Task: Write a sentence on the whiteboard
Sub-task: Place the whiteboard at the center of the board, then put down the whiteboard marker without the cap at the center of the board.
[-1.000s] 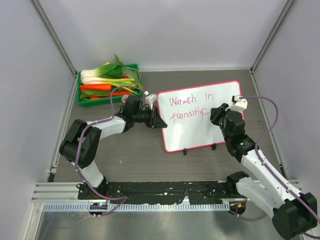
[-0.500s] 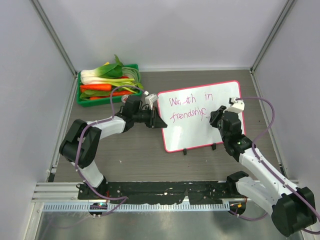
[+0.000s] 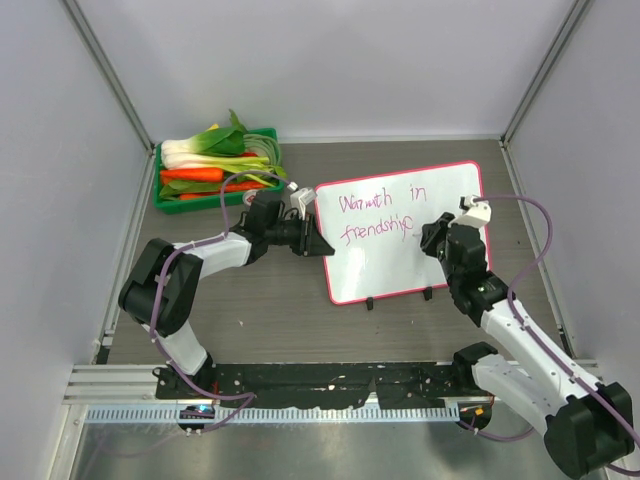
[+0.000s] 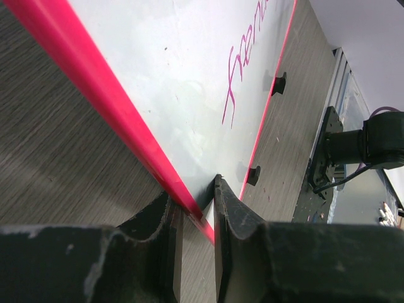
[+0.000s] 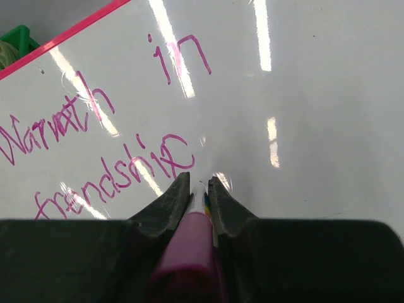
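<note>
Gripping the glossy whiteboard's (image 3: 400, 255) rounded pink frame (image 4: 107, 107) are left fingers (image 4: 237, 218); right fingers (image 5: 165, 208) clamp a marker (image 5: 189, 252).

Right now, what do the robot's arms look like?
Both the left arm and right arm have white sections joined by chunky black joints. A thin purple cable loops along each. The left tool and right tool are matte black wedges.

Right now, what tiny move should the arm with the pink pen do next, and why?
Probably one short stroke to finish the last letter: the right gripper holds the pink marker with its tip at the end of "friendship" in the sentence, which looks incomplete, and the left gripper clamps the whiteboard.
</note>
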Controlling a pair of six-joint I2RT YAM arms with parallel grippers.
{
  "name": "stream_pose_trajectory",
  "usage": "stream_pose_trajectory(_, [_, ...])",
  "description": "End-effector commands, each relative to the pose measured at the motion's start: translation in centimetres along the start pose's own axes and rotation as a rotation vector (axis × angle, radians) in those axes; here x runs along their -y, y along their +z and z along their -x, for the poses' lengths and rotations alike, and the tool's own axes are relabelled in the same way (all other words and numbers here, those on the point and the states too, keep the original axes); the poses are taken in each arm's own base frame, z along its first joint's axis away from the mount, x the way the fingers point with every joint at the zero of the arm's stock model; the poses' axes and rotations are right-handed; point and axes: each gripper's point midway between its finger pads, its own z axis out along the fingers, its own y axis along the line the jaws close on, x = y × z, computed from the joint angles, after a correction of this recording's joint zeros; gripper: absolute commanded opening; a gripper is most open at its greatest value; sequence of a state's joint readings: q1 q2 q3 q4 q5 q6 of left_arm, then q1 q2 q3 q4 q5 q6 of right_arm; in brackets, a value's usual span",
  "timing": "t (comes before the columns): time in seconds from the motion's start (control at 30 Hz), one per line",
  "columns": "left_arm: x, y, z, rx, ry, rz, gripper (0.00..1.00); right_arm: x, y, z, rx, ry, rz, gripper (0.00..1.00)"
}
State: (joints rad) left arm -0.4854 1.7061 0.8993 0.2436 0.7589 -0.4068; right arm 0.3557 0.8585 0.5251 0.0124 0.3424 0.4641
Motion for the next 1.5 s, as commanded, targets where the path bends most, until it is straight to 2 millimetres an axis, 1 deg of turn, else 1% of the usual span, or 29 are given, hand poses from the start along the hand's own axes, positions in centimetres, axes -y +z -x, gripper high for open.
stream_pose_trajectory(0.0, [-3.4, 0.4, -3.7, -0.093, 0.042, 0.137, 0.00, -1.4, -1.6, 3.7, 0.076, 0.018, 0.049, 0.01])
stream_pose_trajectory(0.07, [-3.4, 0.4, -3.7, -0.093, 0.041, 0.134, 0.00, -1.7, -2.0, 4.4, 0.089, 0.031, 0.065, 0.02])
stream_pose_trajectory(0.2, [-3.4, 0.4, -3.6, -0.091, 0.042, 0.135, 0.00, -2.5, -2.4, 4.6, 0.080, 0.051, 0.103, 0.01])
stream_pose_trajectory(0.5, [-3.4, 0.2, -3.5, -0.083, 0.046, 0.150, 0.00, -3.1, -2.6, 3.1, 0.022, 0.068, 0.143, 0.01])
stream_pose_trajectory(0.53, [-3.5, 0.1, -3.5, -0.081, 0.046, 0.154, 0.01, -3.2, -2.7, 2.8, 0.010, 0.071, 0.151, 0.01])
stream_pose_trajectory(0.63, [-3.5, 0.0, -3.4, -0.075, 0.049, 0.162, 0.08, -3.1, -3.2, 2.0, -0.027, 0.074, 0.158, 0.01])
stream_pose_trajectory(0.73, [-3.6, -0.1, -3.3, -0.071, 0.052, 0.168, 0.19, -2.9, -4.0, 0.8, -0.077, 0.076, 0.169, 0.01])
stream_pose_trajectory(0.8, [-3.5, -0.2, -3.2, -0.063, 0.059, 0.172, 0.32, -2.8, -4.7, 0.1, -0.106, 0.080, 0.177, 0.01])
stream_pose_trajectory(0.87, [-3.5, -0.4, -3.0, -0.050, 0.066, 0.184, 0.51, -2.6, -5.2, -0.5, -0.136, 0.086, 0.177, 0.01])
stream_pose_trajectory(0.93, [-3.5, -0.7, -2.8, -0.036, 0.076, 0.195, 0.61, -2.6, -5.8, -1.2, -0.170, 0.093, 0.187, 0.01])
stream_pose_trajectory(1.0, [-3.6, -1.0, -2.7, -0.017, 0.085, 0.215, 0.68, -2.6, -6.3, -2.0, -0.211, 0.100, 0.197, 0.01])
stream_pose_trajectory(1.1, [-3.6, -1.5, -2.3, 0.011, 0.101, 0.236, 0.75, -2.7, -7.1, -3.3, -0.278, 0.117, 0.205, 0.01])
stream_pose_trajectory(1.13, [-3.6, -1.7, -2.1, 0.022, 0.105, 0.244, 0.77, -2.4, -7.4, -3.8, -0.302, 0.125, 0.191, 0.01])
stream_pose_trajectory(1.17, [-3.6, -1.9, -2.0, 0.030, 0.108, 0.254, 0.79, -2.9, -7.9, -4.4, -0.337, 0.136, 0.224, 0.01])
stream_pose_trajectory(1.2, [-3.7, -2.1, -1.8, 0.042, 0.114, 0.270, 0.81, -2.7, -8.2, -5.0, -0.367, 0.154, 0.215, 0.01])
stream_pose_trajectory(1.27, [-3.7, -2.5, -1.5, 0.063, 0.116, 0.287, 0.84, -2.8, -8.9, -6.0, -0.411, 0.182, 0.220, 0.01])
stream_pose_trajectory(1.33, [-3.6, -2.9, -1.0, 0.086, 0.120, 0.300, 0.85, -2.5, -9.4, -7.2, -0.460, 0.218, 0.210, 0.01])
stream_pose_trajectory(1.43, [-3.6, -3.3, -0.5, 0.113, 0.113, 0.325, 0.86, -2.0, -10.3, -9.6, -0.537, 0.261, 0.202, 0.01])
stream_pose_trajectory(1.47, [-3.7, -3.5, -0.3, 0.124, 0.111, 0.336, 0.86, -1.8, -10.6, -10.9, -0.576, 0.287, 0.193, 0.01])
